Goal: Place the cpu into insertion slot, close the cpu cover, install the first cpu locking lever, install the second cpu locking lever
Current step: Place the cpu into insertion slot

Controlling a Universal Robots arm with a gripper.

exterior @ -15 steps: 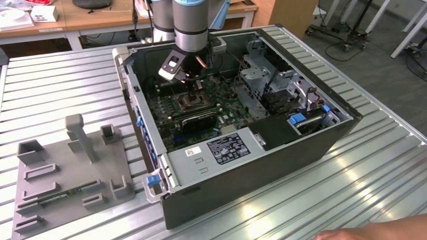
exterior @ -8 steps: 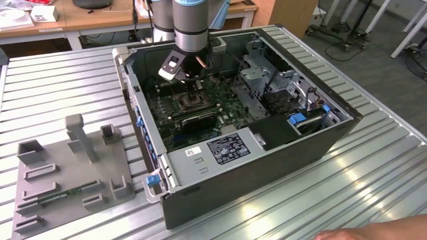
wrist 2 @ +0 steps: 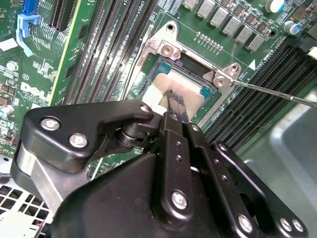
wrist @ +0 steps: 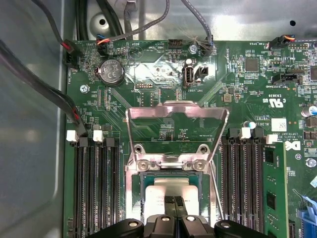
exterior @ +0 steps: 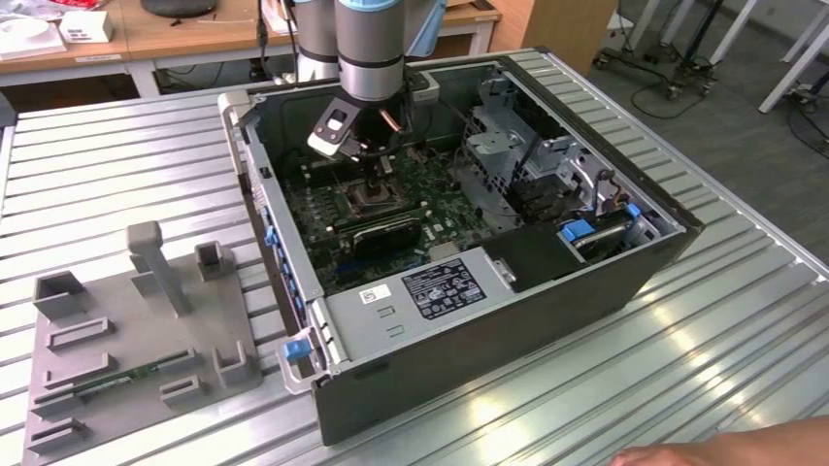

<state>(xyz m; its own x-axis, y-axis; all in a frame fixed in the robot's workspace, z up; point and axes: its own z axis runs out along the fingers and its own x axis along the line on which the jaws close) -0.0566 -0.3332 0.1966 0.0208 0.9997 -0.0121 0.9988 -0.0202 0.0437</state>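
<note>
The gripper (wrist 2: pixel 176 100), its fingers pressed together and holding nothing, points straight down with its tips on or just above the cpu (wrist 2: pixel 161 84). The chip lies flat in the insertion slot (wrist 2: pixel 195 63). The cpu cover (wrist: pixel 134 136) stands swung open, apparently to leave the chip reachable from above.

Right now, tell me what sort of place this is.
Probably a robotics lab or workshop bench: an open desktop computer case lies on a ribbed metal table, a grey fixture plate with part holders sits beside it, and wooden desks stand behind.
</note>
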